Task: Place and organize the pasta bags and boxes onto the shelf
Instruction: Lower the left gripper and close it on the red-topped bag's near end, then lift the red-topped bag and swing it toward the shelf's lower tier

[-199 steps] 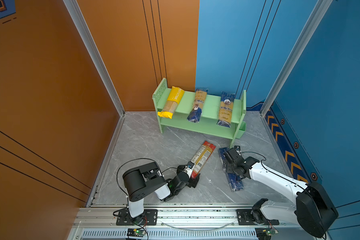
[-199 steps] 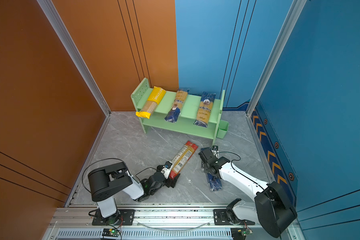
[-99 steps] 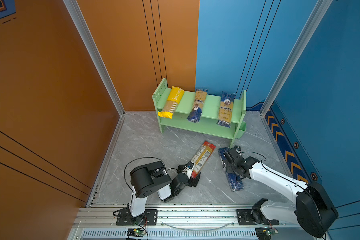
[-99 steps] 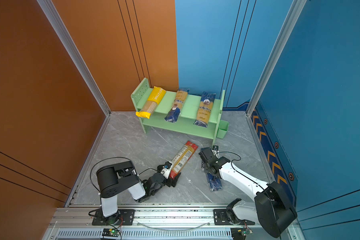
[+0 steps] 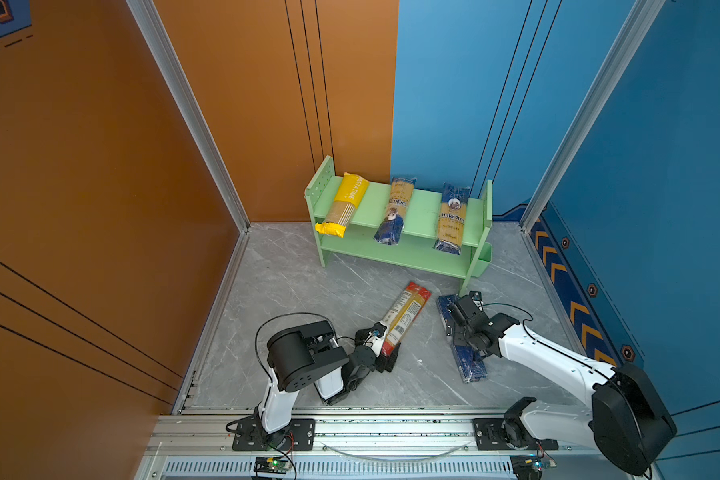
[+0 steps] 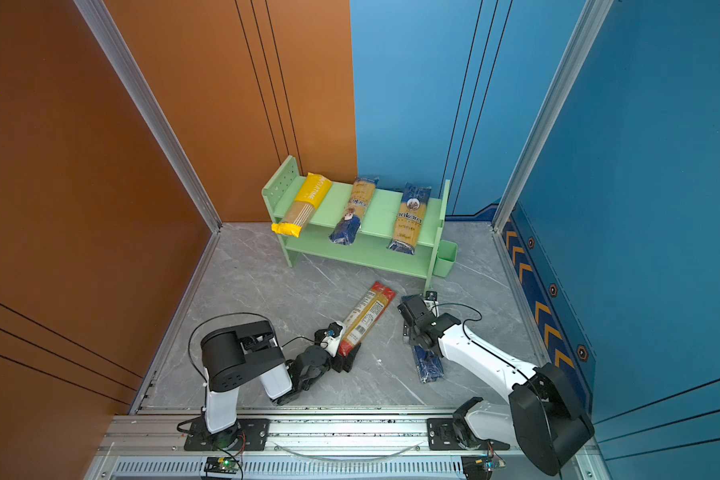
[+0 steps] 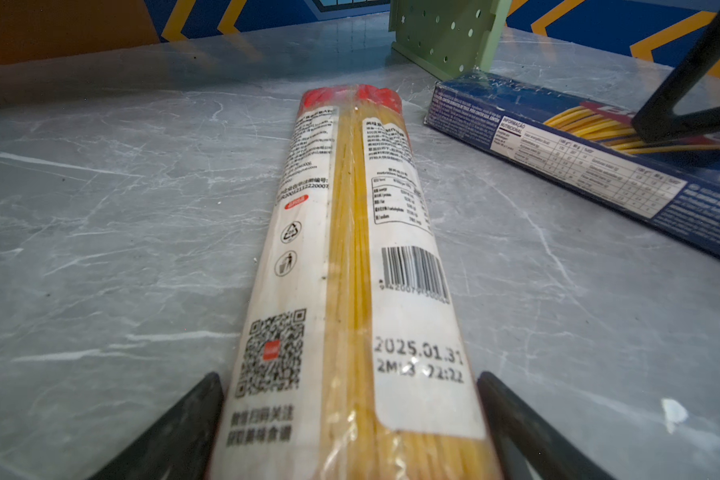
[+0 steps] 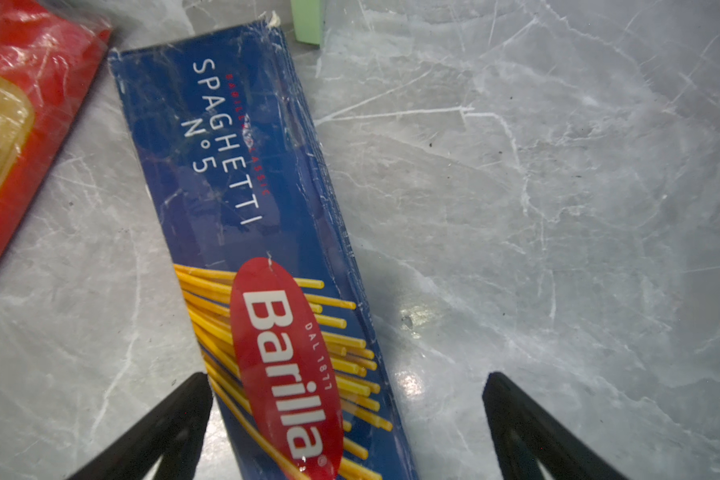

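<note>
Your left arm [image 5: 304, 357] has leaned in, left gripper [image 7: 348, 374] spread astride red pack [image 7: 350, 208]; right gripper [image 8: 345, 374] gapes over box [image 8: 233, 166].

Grey marble floor [image 5: 292, 291] between orange wall [image 5: 80, 166] and blue wall [image 5: 661, 166]

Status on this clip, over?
Left gripper open astride red-ended pack. Right gripper open over Barilla box. Yellow pack, two ankara packs on shelf top tier. Nothing blocking.
</note>
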Controlling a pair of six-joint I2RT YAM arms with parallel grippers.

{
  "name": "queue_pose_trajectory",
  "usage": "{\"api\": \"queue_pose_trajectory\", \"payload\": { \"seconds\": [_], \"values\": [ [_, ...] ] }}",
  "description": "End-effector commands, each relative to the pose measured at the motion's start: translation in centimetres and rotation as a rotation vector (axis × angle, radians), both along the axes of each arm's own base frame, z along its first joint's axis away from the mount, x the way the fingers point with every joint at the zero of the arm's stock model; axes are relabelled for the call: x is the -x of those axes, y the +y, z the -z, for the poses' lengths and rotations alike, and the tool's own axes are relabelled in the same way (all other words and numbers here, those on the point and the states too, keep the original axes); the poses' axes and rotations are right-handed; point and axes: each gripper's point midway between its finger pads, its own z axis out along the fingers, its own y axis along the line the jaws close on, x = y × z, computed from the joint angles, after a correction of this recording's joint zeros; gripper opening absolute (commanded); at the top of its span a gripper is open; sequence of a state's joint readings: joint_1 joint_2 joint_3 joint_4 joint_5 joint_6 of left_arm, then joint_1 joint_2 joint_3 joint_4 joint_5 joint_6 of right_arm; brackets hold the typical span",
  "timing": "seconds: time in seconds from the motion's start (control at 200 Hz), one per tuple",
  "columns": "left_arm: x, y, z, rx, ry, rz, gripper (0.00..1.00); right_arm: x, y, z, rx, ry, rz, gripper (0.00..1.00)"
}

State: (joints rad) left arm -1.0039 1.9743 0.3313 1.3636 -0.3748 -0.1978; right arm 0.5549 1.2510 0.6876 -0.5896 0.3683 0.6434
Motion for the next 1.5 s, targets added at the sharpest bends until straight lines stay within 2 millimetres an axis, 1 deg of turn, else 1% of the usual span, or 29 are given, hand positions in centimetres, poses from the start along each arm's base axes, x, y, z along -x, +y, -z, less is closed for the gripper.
{"api": "queue_pose_trajectory", "payload": {
  "seconds": [0.0,0.045,0.105,0.12,0.165,0.265,0.441,0.481,0.556,0.606,0.661,0.751,0.826,1.071,1.257,1.497],
  "values": [
    [0.4,1.2,3.0,-0.081,0.072,-0.002,0.9,-0.1,0.0,0.0,-0.004,-0.002,-0.009,1.0],
    [0.4,1.3,3.1,-0.085,0.071,-0.006,0.88,-0.1,0.0,-0.1,-0.004,-0.003,-0.009,1.0],
    [0.3,1.4,3.0,-0.087,0.068,-0.01,0.87,0.0,0.0,0.0,-0.003,0.0,-0.009,1.0],
    [0.3,1.4,3.0,-0.088,0.067,-0.011,0.83,0.0,0.0,0.0,-0.003,0.001,-0.009,1.0],
    [0.3,1.5,3.0,-0.09,0.067,-0.012,0.81,0.0,0.0,0.1,-0.003,0.001,-0.009,1.0],
    [0.3,1.6,3.1,-0.094,0.067,-0.016,0.7,0.0,-0.1,0.1,-0.003,0.0,-0.009,1.0],
    [0.2,1.8,3.1,-0.096,0.064,-0.028,0.59,0.0,-0.2,0.1,-0.003,0.0,-0.005,1.0],
    [0.2,1.8,3.1,-0.096,0.065,-0.028,0.53,0.1,-0.2,0.1,-0.003,0.001,-0.006,1.0],
    [0.2,1.8,3.1,-0.096,0.064,-0.032,0.46,0.1,-0.2,0.1,-0.004,0.0,-0.005,1.0],
    [0.1,1.9,3.2,-0.095,0.066,-0.035,0.39,0.1,-0.2,0.0,-0.005,-0.002,-0.004,1.0],
    [0.1,2.0,3.2,-0.094,0.067,-0.04,0.34,0.1,-0.2,0.1,-0.004,0.001,-0.005,1.0],
    [0.1,1.9,3.2,-0.089,0.07,-0.038,0.13,0.1,-0.2,0.1,-0.005,0.002,-0.004,1.0],
    [0.1,1.9,3.2,-0.089,0.069,-0.038,0.0,0.1,-0.1,0.0,-0.007,-0.002,-0.005,1.0],
    [0.1,2.5,2.9,-0.073,0.055,-0.053,0.0,0.2,-0.2,0.1,-0.007,-0.001,-0.003,1.0],
    [0.2,3.4,2.2,-0.052,0.035,-0.08,0.0,0.2,-0.2,0.1,-0.006,0.0,-0.004,1.0],
    [0.4,4.0,1.1,-0.035,0.02,-0.085,0.0,0.2,-0.2,0.1,-0.007,-0.001,-0.004,1.0]
  ]
}}
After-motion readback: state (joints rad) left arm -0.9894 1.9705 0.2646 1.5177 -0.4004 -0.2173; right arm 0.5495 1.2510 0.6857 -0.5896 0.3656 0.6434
